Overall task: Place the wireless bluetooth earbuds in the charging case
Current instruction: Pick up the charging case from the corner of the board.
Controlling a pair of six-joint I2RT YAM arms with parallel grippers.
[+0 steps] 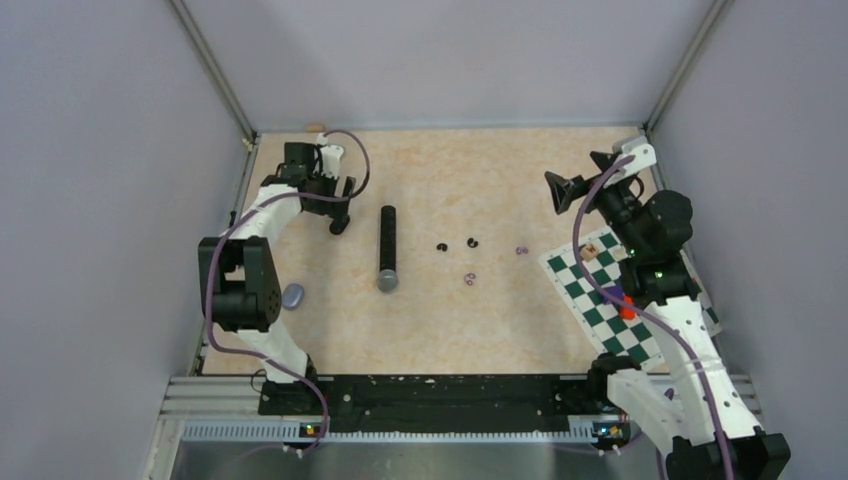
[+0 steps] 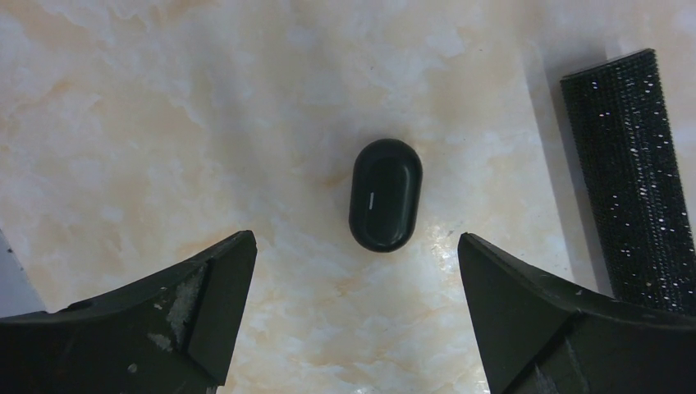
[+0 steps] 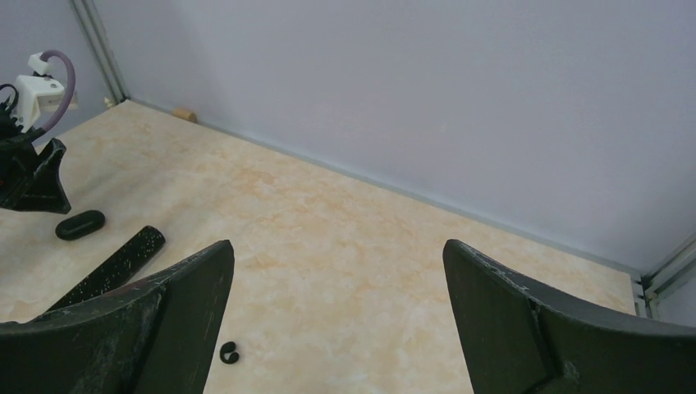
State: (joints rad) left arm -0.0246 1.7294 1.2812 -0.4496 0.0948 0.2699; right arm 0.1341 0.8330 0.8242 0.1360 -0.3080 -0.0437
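Note:
The charging case (image 2: 385, 194) is a closed black oval lying flat on the marble tabletop; it also shows in the top view (image 1: 340, 226) and the right wrist view (image 3: 80, 224). My left gripper (image 2: 353, 244) is open and empty, hovering just above the case with a finger on each side of it. Two black curled earbuds (image 1: 442, 246) (image 1: 472, 242) lie mid-table; one shows in the right wrist view (image 3: 229, 353). Purple ring-like pieces (image 1: 469, 279) (image 1: 521, 250) lie nearby. My right gripper (image 1: 570, 190) is open, empty and raised at the far right.
A black microphone (image 1: 387, 248) lies lengthwise just right of the case, its handle (image 2: 632, 180) close to my left gripper's right finger. A grey oval object (image 1: 292, 296) lies by the left arm. A green checkerboard (image 1: 600, 300) with an orange piece (image 1: 626, 305) lies under the right arm.

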